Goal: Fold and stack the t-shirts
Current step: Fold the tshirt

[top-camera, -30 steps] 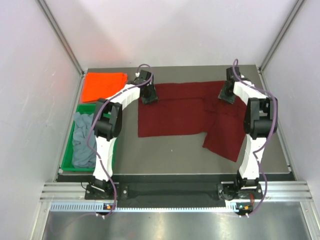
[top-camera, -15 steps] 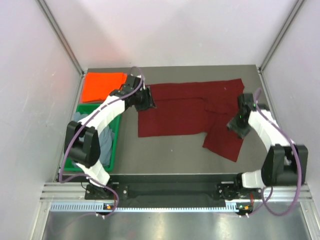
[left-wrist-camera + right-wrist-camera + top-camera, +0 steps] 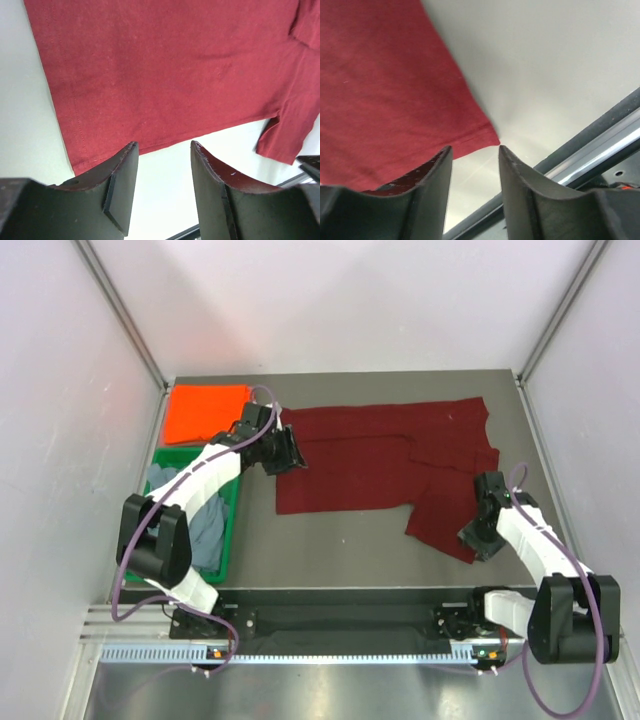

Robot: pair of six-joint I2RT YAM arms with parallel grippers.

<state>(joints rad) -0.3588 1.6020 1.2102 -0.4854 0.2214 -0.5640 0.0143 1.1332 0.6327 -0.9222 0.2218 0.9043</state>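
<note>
Over table, seen from above: maroon shirt spread flat at centre, one flap trailing toward 5 o'clock. Orange shirt folded at 10 o'clock corner. Grey-blue shirt bunched in green tray at 8 o'clock. Left gripper at maroon shirt's 9 o'clock edge, right gripper at its 5 o'clock corner.

Left wrist view: jaws moderately parted, nothing between, maroon hem just beyond fingertips.

Right wrist view: jaws parted, empty, shirt corner just beyond tips, bare table toward 1 o'clock.
</note>
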